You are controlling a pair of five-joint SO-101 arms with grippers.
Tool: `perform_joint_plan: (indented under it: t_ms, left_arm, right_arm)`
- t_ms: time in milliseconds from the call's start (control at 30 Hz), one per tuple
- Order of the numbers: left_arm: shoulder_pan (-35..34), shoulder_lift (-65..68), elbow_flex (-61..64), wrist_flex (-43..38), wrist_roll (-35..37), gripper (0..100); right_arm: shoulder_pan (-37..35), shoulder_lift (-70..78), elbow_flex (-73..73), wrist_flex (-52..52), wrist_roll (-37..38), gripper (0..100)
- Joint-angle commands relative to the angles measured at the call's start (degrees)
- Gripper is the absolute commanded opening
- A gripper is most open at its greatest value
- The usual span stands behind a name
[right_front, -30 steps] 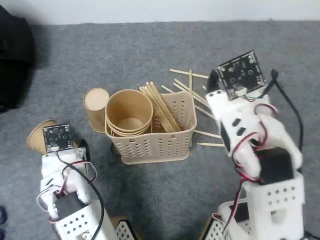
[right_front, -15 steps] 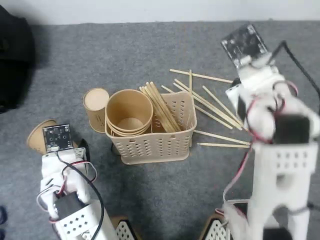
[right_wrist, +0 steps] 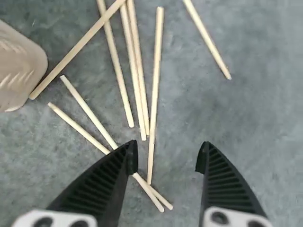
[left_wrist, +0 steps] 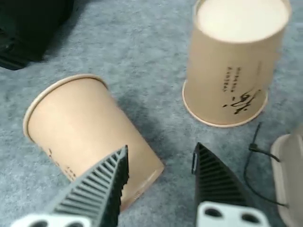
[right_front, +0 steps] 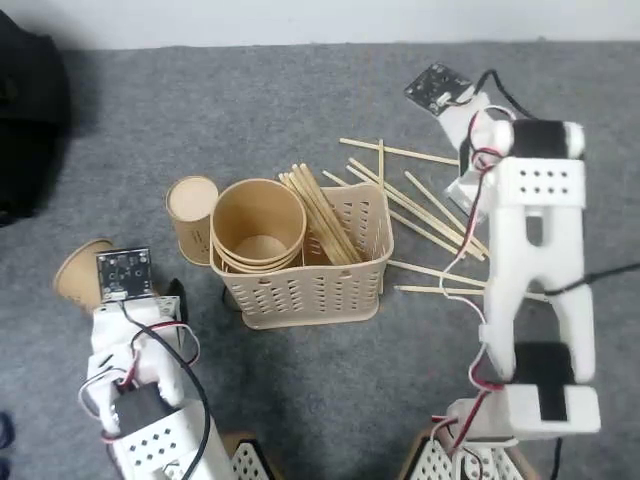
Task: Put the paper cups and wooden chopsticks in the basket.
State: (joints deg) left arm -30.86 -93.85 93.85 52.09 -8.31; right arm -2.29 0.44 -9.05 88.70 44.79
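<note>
- Left claw (left_wrist: pixel 161 156): part open, empty, hanging over the tipped cup (left_wrist: pixel 80 127), which lies on its side on the grey carpet (right_front: pixel 300 400).
- Upside-down cup (left_wrist: pixel 232 61) stands just beside the basket (right_front: pixel 300 290).
- Right claw (right_wrist: pixel 168 151): open, empty, above the loose chopsticks (right_wrist: pixel 135 85) scattered on the basket's other side.
- Basket already holds stacked cups (right_front: pixel 258 235) and a chopstick bundle (right_front: pixel 320 210).
- Cups are probably light and thin-walled, so they crush and roll; pinch the wall near the rim, gently.
- Chopsticks are stiff, thin and lie flat; grip across mid-length, and pick one lying apart.

high: top-down, far | wrists: close, downward | shared: chopsticks (right_front: pixel 400 151)
</note>
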Motion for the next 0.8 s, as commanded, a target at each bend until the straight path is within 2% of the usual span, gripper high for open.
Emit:
perform_joint_plan:
  t_ms: [0,400,767]
  left_arm:
    - [0.5,-0.6,-0.7,-1.3,0.1,21]
    - [0.4,-0.6,-0.7,-1.8,0.1,21]
    - [0.4,-0.6,-0.4,-2.6,0.1,21]
  right_arm:
    - [0.7,2.6,-3.0,-2.4,1.1,20.8]
    - [3.6,22.7,-2.9,-12.2,1.1,20.8]
    - [2.8,29.8,-3.0,-17.2,1.1,20.6]
